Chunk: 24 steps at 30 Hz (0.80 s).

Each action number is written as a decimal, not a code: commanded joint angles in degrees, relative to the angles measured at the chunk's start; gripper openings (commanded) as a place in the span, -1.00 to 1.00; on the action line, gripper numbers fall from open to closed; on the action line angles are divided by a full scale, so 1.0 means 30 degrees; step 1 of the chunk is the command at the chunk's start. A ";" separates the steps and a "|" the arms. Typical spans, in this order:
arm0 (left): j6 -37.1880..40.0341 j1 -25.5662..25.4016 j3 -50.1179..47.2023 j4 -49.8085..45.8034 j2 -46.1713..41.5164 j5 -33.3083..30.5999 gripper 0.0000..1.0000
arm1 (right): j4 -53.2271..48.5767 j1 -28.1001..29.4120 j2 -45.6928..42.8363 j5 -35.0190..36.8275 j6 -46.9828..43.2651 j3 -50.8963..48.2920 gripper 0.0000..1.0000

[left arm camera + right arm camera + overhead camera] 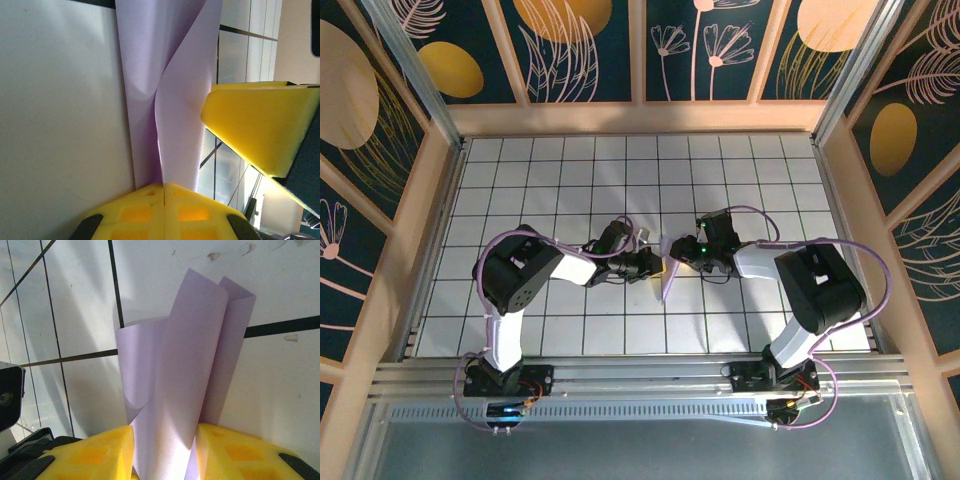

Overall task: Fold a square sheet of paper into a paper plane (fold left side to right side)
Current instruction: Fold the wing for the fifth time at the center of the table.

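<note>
Square sheet of paper [669, 277], lavender, stands half-folded at the middle of the table [570, 180]; left arm [520, 275] and right arm [815, 285] bend inward to it. Left wrist view: left gripper [164, 192] is clamped together on the sheet. Right wrist view: right gripper [165, 455] is partly apart, seemingly pressing the curled sheet.

The folded sheet of paper [670, 280] stood up off the table [570, 180] near its middle, between the two arms. The left gripper [657, 264] lay just left of it, jaws pressed together on its edge. The right gripper [686, 256] sat just right, the paper between its jaws.
</note>
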 commanded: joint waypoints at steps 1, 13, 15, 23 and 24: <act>0.0640 0.0070 0.0362 -0.1014 0.0495 -0.0660 -0.92 | -0.0532 0.0353 0.0549 0.0585 -0.0525 0.0265 -0.24; 0.1053 0.0078 0.0794 -0.2714 0.0731 -0.1566 -0.99 | -0.0749 0.0358 -0.0255 0.0680 -0.0417 0.0268 -0.24; 0.1112 0.0068 0.0834 -0.2889 0.0735 -0.1660 -1.00 | -0.0796 0.0374 -0.0316 0.0712 -0.0431 0.0290 -0.24; 0.1157 0.0064 0.0953 -0.3281 0.0907 -0.1895 -1.00 | -0.1070 0.0333 -0.0589 0.0958 -0.0476 0.0296 -0.24; 0.1168 0.0065 0.0948 -0.3302 0.0900 -0.1935 -1.00 | -0.1131 0.0321 -0.0661 0.1018 -0.0493 0.0297 -0.24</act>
